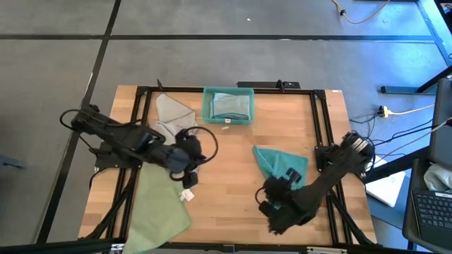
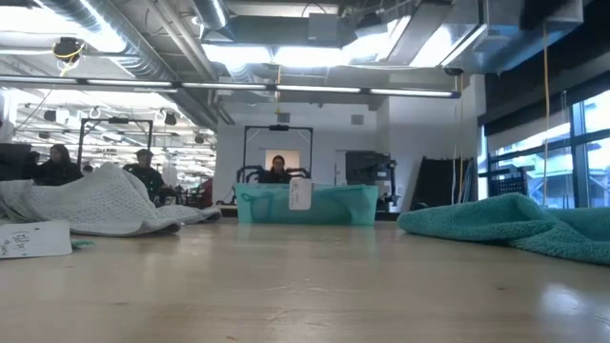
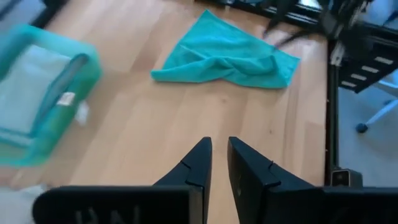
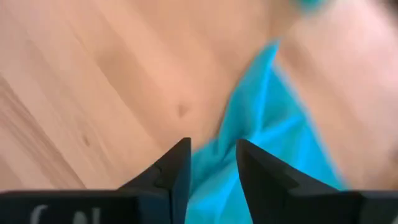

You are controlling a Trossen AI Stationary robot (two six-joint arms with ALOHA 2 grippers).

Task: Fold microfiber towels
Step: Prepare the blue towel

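Observation:
A teal towel (image 1: 277,159) lies crumpled on the table's right half and also shows in the left wrist view (image 3: 227,56). My right gripper (image 1: 285,180) hangs over its near part, open, with teal cloth (image 4: 273,143) showing past the gap between the fingers (image 4: 212,149). A pale green towel (image 1: 157,210) lies at the near left, draped over the table's near edge. A grey towel (image 1: 173,114) lies heaped at the far left. My left gripper (image 1: 189,159) hovers between these two, pointing toward the right, with only a narrow gap (image 3: 217,144) and nothing in it.
A teal plastic bin (image 1: 227,106) with a folded cloth inside stands at the far middle. A small white tag (image 1: 187,195) lies beside the green towel. Bare wood (image 1: 226,183) lies between the two arms. In the low view, people sit in the room beyond the table.

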